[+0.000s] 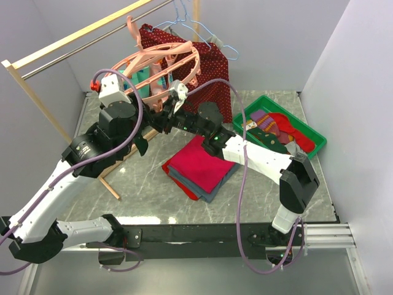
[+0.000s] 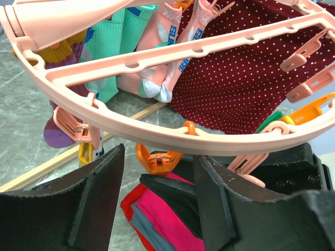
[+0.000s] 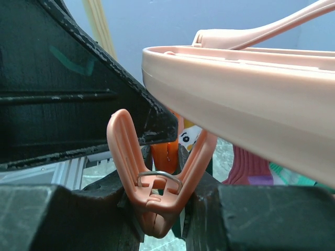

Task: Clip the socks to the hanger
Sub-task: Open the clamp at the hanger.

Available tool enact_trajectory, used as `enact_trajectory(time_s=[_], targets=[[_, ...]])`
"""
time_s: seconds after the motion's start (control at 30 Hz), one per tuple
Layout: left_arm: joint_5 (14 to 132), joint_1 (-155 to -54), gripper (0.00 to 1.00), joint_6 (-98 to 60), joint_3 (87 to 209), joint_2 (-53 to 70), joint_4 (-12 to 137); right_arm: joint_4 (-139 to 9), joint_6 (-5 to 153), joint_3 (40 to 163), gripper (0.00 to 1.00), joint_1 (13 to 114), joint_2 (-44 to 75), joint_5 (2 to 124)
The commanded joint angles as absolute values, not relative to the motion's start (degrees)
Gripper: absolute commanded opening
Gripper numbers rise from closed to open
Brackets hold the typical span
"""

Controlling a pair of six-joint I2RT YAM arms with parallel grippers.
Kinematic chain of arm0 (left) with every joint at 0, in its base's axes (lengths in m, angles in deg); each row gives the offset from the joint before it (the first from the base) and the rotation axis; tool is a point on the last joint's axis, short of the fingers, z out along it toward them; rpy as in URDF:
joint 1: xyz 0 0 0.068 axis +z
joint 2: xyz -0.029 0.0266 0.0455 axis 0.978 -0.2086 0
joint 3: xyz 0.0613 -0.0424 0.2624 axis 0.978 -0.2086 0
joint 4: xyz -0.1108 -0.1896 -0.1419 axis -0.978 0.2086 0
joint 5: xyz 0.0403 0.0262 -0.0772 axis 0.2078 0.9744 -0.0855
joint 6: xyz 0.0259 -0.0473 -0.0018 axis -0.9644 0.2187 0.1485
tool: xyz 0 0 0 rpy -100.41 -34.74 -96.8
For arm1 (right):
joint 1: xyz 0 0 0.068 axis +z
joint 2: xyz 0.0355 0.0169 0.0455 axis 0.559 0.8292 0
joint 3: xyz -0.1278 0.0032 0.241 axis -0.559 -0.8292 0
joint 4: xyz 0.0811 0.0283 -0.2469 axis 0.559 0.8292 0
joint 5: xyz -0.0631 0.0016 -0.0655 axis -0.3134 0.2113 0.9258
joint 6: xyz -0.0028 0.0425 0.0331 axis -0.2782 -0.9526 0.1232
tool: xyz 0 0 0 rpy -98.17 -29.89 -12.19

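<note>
From above, the hanger (image 1: pixel 147 58) hangs tilted beside the wooden rail (image 1: pixel 73 38), in front of a dark red dotted garment (image 1: pixel 209 74). A teal sock (image 1: pixel 147 81) is clipped beneath it. At the right of the desk (image 1: pixel 123 196) a green tray (image 1: pixel 282 109) holds the loose socks (image 1: pixel 273 129). A purple-striped one, a red one and a dark green one overlap in a heap. A folded red and grey cloth stack (image 1: pixel 199 166) lies on the desk outside the tray.

The socks look soft, light and limp, so each will probably sag and fold when lifted. The cuff seems the best place to pinch, since it gives the clip a firm doubled edge. The hanger looks like stiff, light plastic and may swing when pushed.

From the left wrist, the left hand (image 2: pixel 159 157) sits just below the hanger's outer ring. Its fingers are about half apart and grip nothing that I can see. An orange clip (image 2: pixel 154 161) shows beyond the gap. Pink socks (image 2: pixel 167 52) with blue lettering hang beside the teal one, and a purple sock (image 2: pixel 55 130) hangs lower left.

From the right wrist, the right hand (image 3: pixel 159 212) is closed on the orange clip under the ring. A nearer pink clip's two arms splay upward in a V. Whether its biting end is parted is hidden.
</note>
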State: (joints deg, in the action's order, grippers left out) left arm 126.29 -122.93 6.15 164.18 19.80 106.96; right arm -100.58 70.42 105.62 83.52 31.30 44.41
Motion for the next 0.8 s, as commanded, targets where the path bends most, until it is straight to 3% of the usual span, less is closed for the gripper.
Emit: enact_trajectory(time_s=[0.0, 0.37, 0.43, 0.53, 0.57, 0.63, 0.77], targets=[[127.5, -123.0, 0.58, 5.0, 164.9, 19.8, 102.7, -100.8, 72.1, 108.0, 0.01, 84.3, 29.0, 44.9], [127.9, -123.0, 0.42, 4.8, 164.6, 18.8, 101.0, -99.5, 73.6, 107.8, 0.02, 85.0, 28.9, 45.7], [128.2, -123.0, 0.32, 4.8, 164.5, 19.0, 100.9, -99.3, 73.6, 107.5, 0.04, 85.0, 28.7, 45.7], [128.5, -123.0, 0.27, 4.4, 164.1, 19.4, 100.7, -98.4, 73.3, 106.6, 0.15, 85.0, 27.9, 45.7], [128.6, -123.0, 0.25, 4.4, 163.9, 19.5, 100.6, -97.2, 73.5, 106.3, 0.26, 85.0, 27.5, 45.6], [128.7, -123.0, 0.22, 4.0, 163.3, 20.0, 100.2, -95.2, 73.6, 104.9, 0.35, 85.0, 26.0, 46.0], [128.4, -123.0, 0.19, 3.3, 162.6, 20.4, 99.7, -86.9, 75.2, 101.0, 0.62, 85.0, 22.0, 48.8]])
